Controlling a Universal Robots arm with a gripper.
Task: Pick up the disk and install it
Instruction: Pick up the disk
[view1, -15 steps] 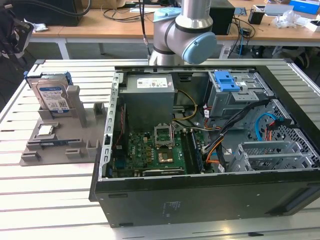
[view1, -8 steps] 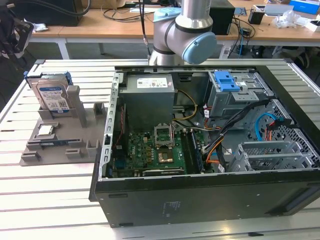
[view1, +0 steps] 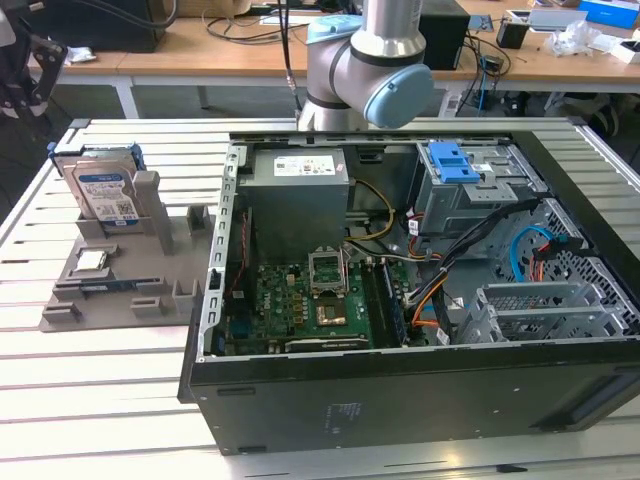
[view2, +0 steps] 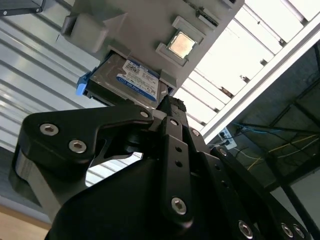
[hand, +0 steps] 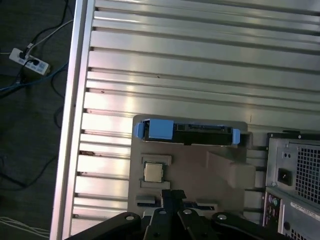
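Note:
The disk (view1: 105, 192) stands upright in a slot at the back of a grey holder (view1: 120, 285) on the slatted table, on the exterior view's left. Its blue-and-white label (view2: 136, 79) faces the second wrist view, and blue side rails flank it. In the first wrist view the disk (hand: 200, 130) is seen from above along its upper edge. My gripper (hand: 172, 196) hangs above the holder, well apart from the disk, and is shut with nothing between its fingers. In the second wrist view the gripper (view2: 170, 104) shows as a black linkage in front of the disk.
A small square processor chip (hand: 153, 171) lies in the holder near the disk. The open computer case (view1: 400, 400) fills the exterior view's right, with a grey drive cage and blue latch (view1: 455, 165) at its back. The arm's base and shoulder stand behind the case.

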